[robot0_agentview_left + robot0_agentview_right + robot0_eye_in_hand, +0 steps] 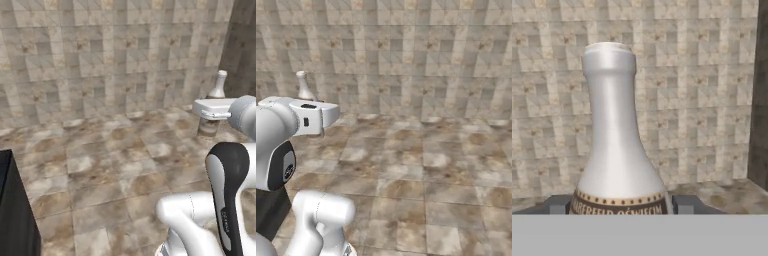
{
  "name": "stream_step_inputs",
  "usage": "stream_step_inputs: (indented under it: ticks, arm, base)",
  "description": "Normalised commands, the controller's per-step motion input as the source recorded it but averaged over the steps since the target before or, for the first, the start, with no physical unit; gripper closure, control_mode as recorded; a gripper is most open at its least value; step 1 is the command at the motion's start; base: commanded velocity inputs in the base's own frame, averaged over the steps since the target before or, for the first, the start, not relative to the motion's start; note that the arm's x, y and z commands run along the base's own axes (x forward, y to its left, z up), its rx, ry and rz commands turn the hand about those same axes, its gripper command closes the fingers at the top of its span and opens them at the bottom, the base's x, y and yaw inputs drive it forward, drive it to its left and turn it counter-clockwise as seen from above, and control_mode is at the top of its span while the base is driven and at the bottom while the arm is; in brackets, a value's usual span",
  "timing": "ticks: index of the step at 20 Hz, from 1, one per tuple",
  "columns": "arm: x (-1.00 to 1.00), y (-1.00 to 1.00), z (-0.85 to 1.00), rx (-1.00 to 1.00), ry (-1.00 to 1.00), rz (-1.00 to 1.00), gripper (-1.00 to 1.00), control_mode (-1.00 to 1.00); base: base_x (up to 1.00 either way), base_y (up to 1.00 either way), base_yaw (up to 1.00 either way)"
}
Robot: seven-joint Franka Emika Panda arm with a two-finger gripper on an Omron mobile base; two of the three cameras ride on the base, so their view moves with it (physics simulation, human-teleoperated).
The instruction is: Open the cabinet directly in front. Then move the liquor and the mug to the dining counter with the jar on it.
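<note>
The bottle (617,145) stands upright between the fingers (619,205), which sit closed against its lower body on either side, one dark tip showing at each flank of the label. In the hand view it is pale, off-white with a soft sheen, with a wide rounded body that tapers in a smooth slope to a narrow straight neck and a slightly flared lip. A dark brown band with pale lettering and a dotted beige border runs round the body at its widest part; the lettering is cut off at the bottom and cannot be read in full. In the left base view the bottle (215,102) is held off the floor at the far right, its neck rising above the white hand and its banded base showing below it. In the right base view only the neck and shoulder (304,86) rise above the hand, at the left. Behind it stands a beige tiled wall (100,55), with a mottled stone-tile floor (110,165) below. A dark vertical panel (760,95) edges the right of the hand view.
</note>
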Motion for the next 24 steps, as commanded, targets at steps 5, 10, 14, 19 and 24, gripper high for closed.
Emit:
stream_step_inputs:
  ticks: [5, 10, 14, 19, 24]
  arm:
    - [0.00, 0.00, 0.00, 0.00, 0.00, 0.00, 1.00, 1.00]
    - [0.00, 0.00, 0.00, 0.00, 0.00, 0.00, 1.00, 1.00]
    - [0.00, 0.00, 0.00, 0.00, 0.00, 0.00, 1.00, 1.00]
    - [0.00, 0.00, 0.00, 0.00, 0.00, 0.00, 1.00, 1.00]
    - [0.00, 0.00, 0.00, 0.00, 0.00, 0.00, 1.00, 1.00]
  base:
    - [1.00, -0.02, 0.22]
    - [1.00, 0.00, 0.15]
    - [1.00, 0.00, 0.14]
    - [1.00, 0.00, 0.14]
    - [1.00, 0.00, 0.16]
